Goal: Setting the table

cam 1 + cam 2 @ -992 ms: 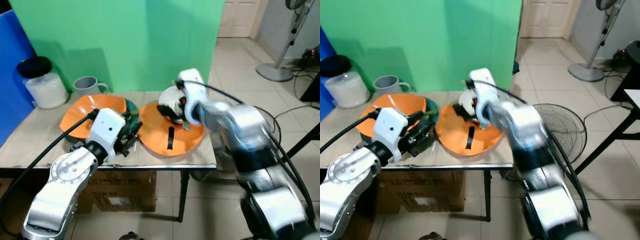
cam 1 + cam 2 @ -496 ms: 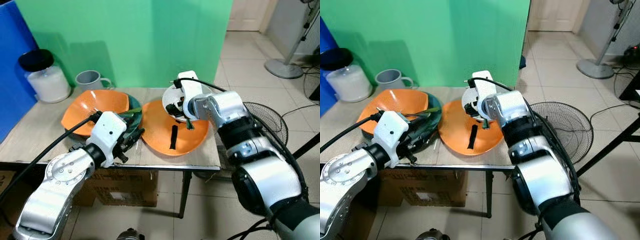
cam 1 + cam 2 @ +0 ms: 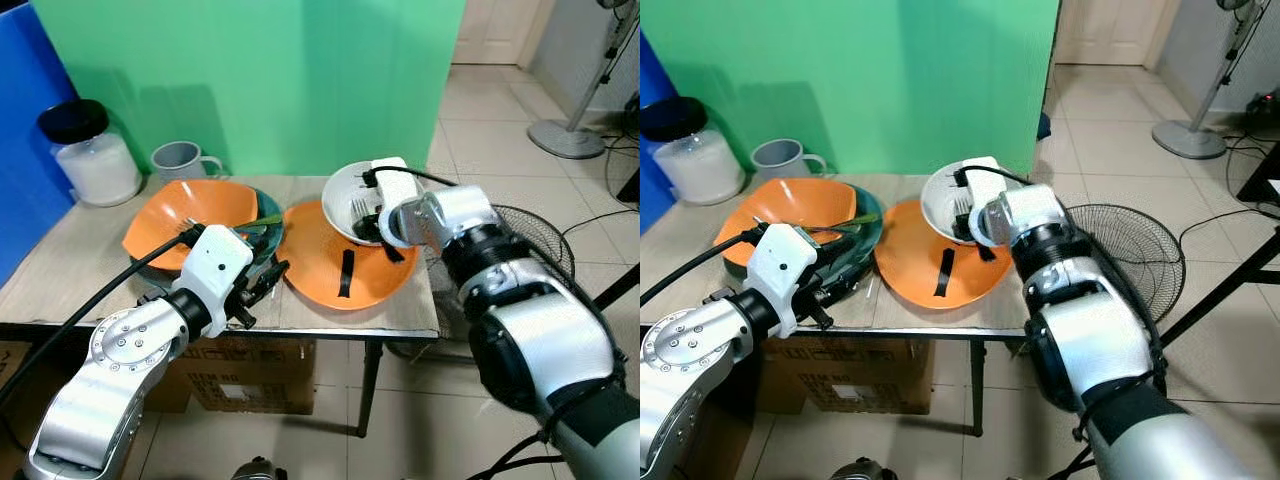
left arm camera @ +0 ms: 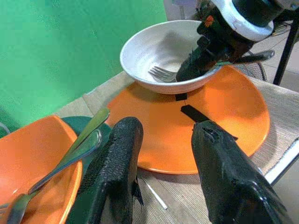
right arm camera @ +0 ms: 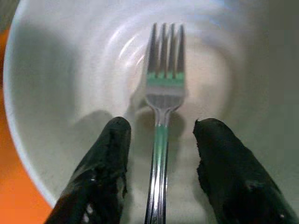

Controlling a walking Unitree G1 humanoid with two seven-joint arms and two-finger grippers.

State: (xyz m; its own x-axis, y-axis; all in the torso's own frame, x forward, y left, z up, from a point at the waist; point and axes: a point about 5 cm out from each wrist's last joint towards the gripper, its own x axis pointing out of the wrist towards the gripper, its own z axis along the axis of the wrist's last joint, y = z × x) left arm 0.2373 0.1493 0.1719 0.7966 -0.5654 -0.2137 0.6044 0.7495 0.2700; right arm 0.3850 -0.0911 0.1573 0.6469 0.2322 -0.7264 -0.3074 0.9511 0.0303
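- Right wrist view puts the right gripper [image 5: 161, 154] inside the white bowl [image 5: 56, 93], fingers parted, with the fork [image 5: 163, 93] lying between them and touching neither.
- To lift the fork well, I judge the fingers should close squarely on the handle, low in the bowl, then draw it out without tipping the bowl, which sits tilted on the far right part of an orange plate [image 3: 320, 255].
- That plate lies near the table's [image 3: 60, 285] front right corner; a second orange plate [image 3: 180, 210] with a spoon [image 4: 60, 163] and other cutlery sits toward the front left, on a dark green plate [image 3: 855, 255].
- Left gripper [image 4: 163, 154] hovers at the front edge between the two orange plates, fingers apart and empty.
- Head views add what the wrist views lack: a grey mug [image 3: 180, 160] and a lidded jar [image 3: 90, 155] along the back left edge.
- Left wrist view shows the fork tines resting against the bowl's inner wall.
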